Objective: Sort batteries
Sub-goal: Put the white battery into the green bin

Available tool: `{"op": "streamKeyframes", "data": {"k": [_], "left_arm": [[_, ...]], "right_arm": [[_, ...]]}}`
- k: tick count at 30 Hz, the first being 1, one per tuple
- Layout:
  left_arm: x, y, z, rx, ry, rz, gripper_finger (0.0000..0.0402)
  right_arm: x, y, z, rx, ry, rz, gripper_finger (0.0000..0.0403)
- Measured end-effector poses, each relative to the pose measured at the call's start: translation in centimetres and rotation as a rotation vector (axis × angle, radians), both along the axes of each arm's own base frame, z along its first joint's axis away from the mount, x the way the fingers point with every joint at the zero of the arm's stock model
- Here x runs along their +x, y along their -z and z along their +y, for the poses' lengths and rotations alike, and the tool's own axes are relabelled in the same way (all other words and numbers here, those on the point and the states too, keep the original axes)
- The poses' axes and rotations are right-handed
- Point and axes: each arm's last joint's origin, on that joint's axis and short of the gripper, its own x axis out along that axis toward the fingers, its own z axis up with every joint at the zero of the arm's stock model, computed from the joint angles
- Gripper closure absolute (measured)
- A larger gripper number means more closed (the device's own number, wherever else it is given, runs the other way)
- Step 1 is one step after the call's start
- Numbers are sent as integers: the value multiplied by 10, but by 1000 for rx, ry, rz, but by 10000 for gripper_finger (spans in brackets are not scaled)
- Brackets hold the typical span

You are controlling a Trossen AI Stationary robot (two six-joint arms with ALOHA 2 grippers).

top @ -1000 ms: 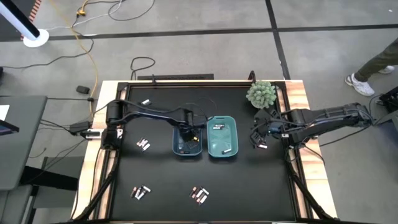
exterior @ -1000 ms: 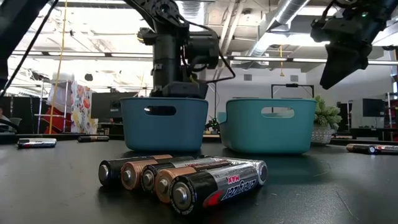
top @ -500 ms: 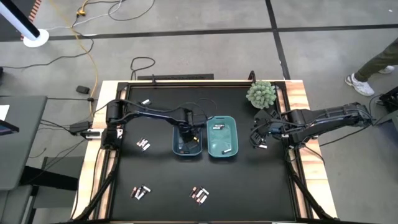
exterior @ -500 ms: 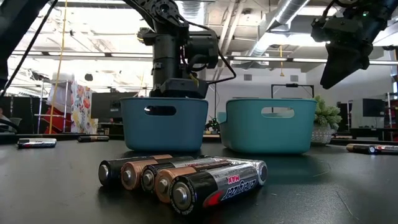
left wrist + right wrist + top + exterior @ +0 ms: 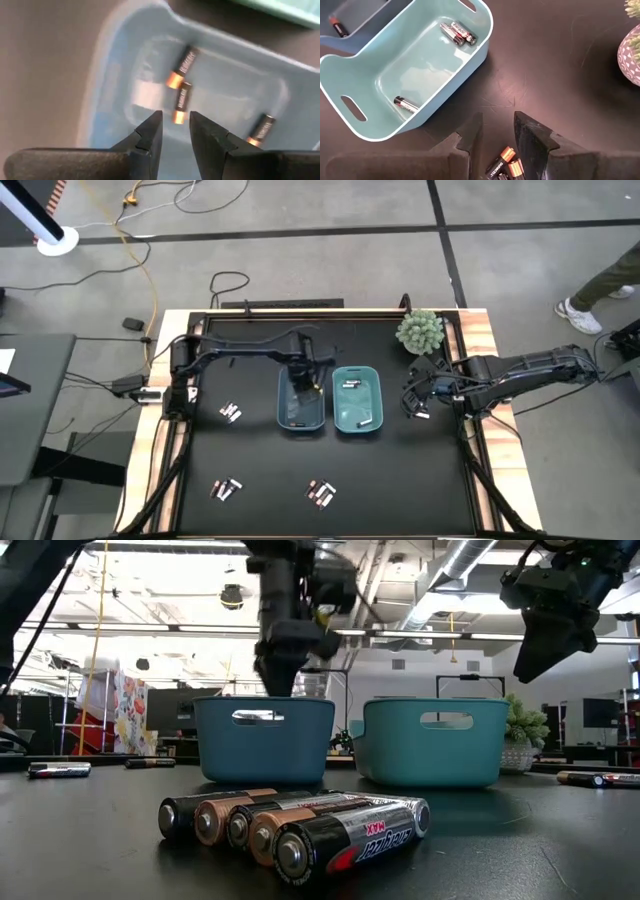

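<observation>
Three batteries in blue bin; left gripper above rim, empty.

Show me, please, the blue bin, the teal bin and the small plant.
blue bin (image 5: 282, 416): high view, left wall.
teal bin (image 5: 377, 408): high view, right wall.
small plant (image 5: 419, 330): high view, middle of its leaves.

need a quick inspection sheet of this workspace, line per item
surface: black table, wooden side edges
job's things: batteries in small groups on the table; three in the blue bin, three in the teal bin
clutter: potted plant at the far right corner
grippers: left gripper above the blue bin, open, empty; right gripper open above batteries near the table's right edge, holding nothing
cables: yellow and black cables on the floor behind the table
surroundings: a person's leg at far right
</observation>
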Motion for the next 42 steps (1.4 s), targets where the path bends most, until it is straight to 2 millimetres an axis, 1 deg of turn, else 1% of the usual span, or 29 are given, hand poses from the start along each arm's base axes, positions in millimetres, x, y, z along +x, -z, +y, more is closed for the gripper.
{"op": "streamKeyframes", "data": {"k": [3, 5, 8, 10, 13, 15, 17, 19, 22, 26, 29, 32, 38, 40, 42], "left_arm": [[-1, -18, 5, 113, 32, 18, 309], [-5, -23, 8, 173, 23, 63, 312], [-11, -25, 12, 230, 10, 129, 318], [-14, -24, 15, 226, 15, 159, 322], [-24, -27, 21, 226, -5, 150, 328], [-35, -34, 28, 237, -31, 106, 331], [-51, -40, 36, 251, -68, 50, 332], [-70, -45, 44, 269, -112, -12, 333], [-105, -50, 51, 298, -184, -116, 333], [-143, -46, 53, 315, -258, -184, 333], [-158, -43, 56, 314, -328, -214, 329], [-166, -36, 63, 309, -373, -182, 307], [-170, -18, 82, 330, -347, -64, 248], [-171, -15, 87, 357, -311, -18, 240], [-173, -12, 92, 389, -311, 21, 238]], "right_arm": [[0, 0, 0, 6, 10, -5, 275], [0, 0, 0, 16, 28, -12, 275], [0, 0, 0, 28, 48, -19, 275], [0, 0, 0, 37, 63, -27, 275], [0, 0, 0, 50, 85, -37, 275], [0, 0, 0, 59, 100, -43, 275], [1, 0, 0, 68, 115, -49, 275], [1, 0, 0, 77, 129, -57, 275], [1, 0, 0, 87, 148, -63, 275], [1, -1, 0, 91, 154, -69, 275], [1, -1, -1, 91, 156, -72, 275], [1, -1, -2, 101, 185, -78, 275], [1, -1, -8, 106, 232, -84, 275], [1, -1, -10, 111, 254, -89, 275], [1, -1, -11, 112, 266, -91, 275]]}}
